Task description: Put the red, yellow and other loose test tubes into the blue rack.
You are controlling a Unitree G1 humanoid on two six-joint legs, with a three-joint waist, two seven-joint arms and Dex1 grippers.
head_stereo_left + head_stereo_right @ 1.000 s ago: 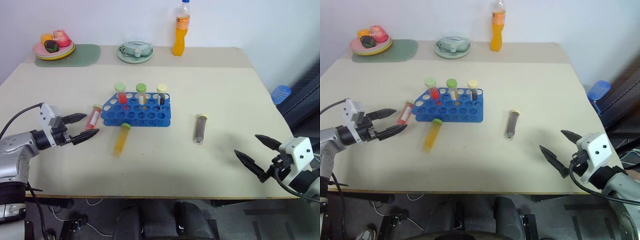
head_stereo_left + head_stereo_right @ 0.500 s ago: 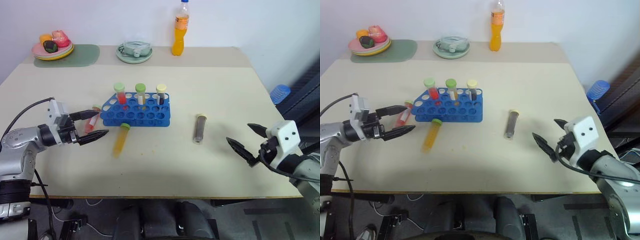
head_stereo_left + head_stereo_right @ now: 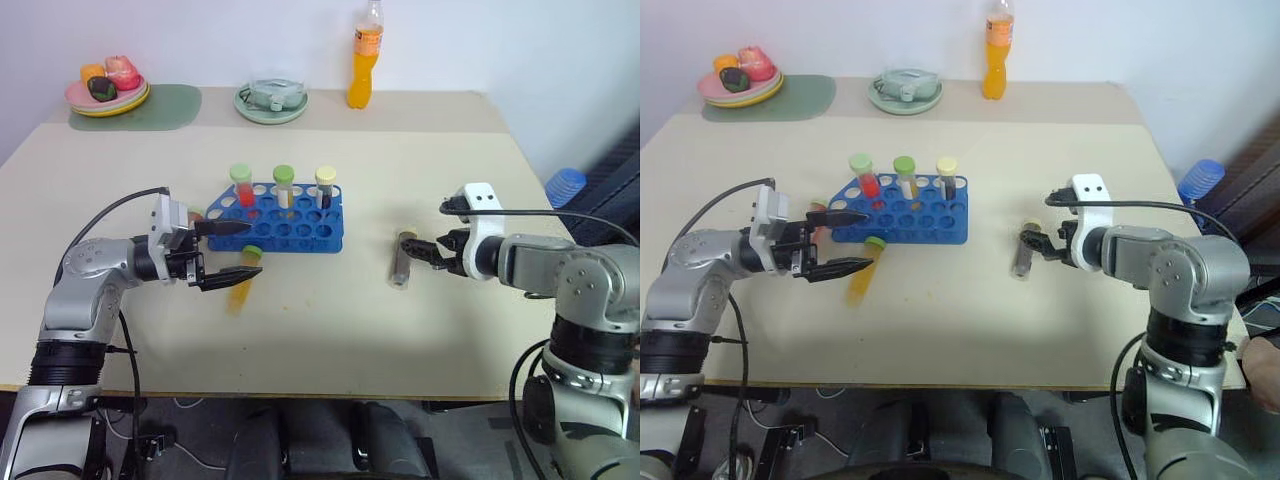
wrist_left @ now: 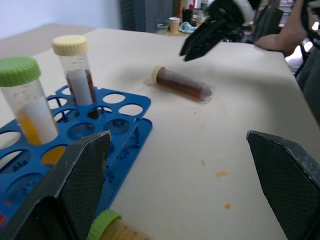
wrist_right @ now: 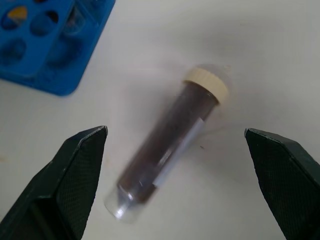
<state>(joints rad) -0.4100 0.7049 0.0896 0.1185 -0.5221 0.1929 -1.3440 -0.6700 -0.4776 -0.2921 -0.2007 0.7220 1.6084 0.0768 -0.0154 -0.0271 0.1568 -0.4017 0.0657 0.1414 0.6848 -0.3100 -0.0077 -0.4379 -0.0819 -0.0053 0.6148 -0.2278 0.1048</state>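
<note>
Glossy blue plastic rack (image 3: 275,217), clear plastic brown tube (image 5: 165,145), matt smooth beige table (image 3: 330,320)

The flat bright blue plastic rack (image 3: 275,217) with its grid of round holes sits near the middle of the tabletop, a little toward my left, and three capped tubes stand upright in its far row. Just off its near edge the clear tube of orange-yellow liquid with a green cap (image 3: 243,279) lies flat, cap toward the rack, while the clear tube of red liquid (image 3: 192,218) lies at the rack's left end, mostly hidden. The clear tube with dark brown fill and a pale yellow cap (image 3: 402,259) lies flat to the rack's right, well apart from it, cap toward the far edge.
</note>
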